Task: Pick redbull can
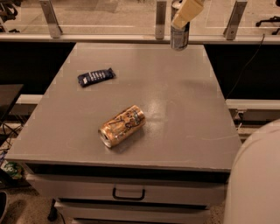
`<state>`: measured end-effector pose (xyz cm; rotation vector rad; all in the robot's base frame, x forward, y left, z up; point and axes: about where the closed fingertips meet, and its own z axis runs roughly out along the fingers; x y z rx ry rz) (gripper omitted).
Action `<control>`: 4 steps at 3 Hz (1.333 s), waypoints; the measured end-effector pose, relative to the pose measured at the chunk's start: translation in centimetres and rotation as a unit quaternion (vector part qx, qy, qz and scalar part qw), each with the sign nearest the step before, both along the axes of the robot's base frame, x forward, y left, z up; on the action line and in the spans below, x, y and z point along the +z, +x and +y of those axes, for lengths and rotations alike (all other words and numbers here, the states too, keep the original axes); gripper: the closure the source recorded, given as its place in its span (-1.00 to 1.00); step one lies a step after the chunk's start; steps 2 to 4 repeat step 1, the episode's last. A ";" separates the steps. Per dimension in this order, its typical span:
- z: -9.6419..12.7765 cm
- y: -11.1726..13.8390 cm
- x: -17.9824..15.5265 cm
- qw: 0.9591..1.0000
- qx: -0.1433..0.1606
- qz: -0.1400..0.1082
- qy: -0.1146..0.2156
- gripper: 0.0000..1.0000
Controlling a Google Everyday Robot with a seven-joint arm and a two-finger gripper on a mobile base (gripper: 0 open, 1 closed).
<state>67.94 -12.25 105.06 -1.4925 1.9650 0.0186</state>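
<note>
The redbull can [179, 38], slim and silver with dark blue panels, hangs upright above the table's far edge near the back right. My gripper [181, 21] comes in from the top of the view and is shut on the can's upper part. One cream-coloured finger [187, 12] lies across the can's front and hides part of its top. The can's base is off the grey table [183, 109].
A gold can [122, 126] lies on its side near the table's middle front. A flat dark blue snack wrapper [96, 77] lies at the back left. A railing with metal posts [160, 19] runs behind the table. A drawer handle [128, 193] is below, and my white body [258, 179] is at the lower right.
</note>
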 end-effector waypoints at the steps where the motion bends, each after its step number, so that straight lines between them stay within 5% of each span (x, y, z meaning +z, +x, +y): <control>1: 0.0 0.0 0.0 1.000 0.000 0.000 0.000 1.00; 4: 0.0 0.0 0.0 1.000 0.000 0.000 0.000 1.00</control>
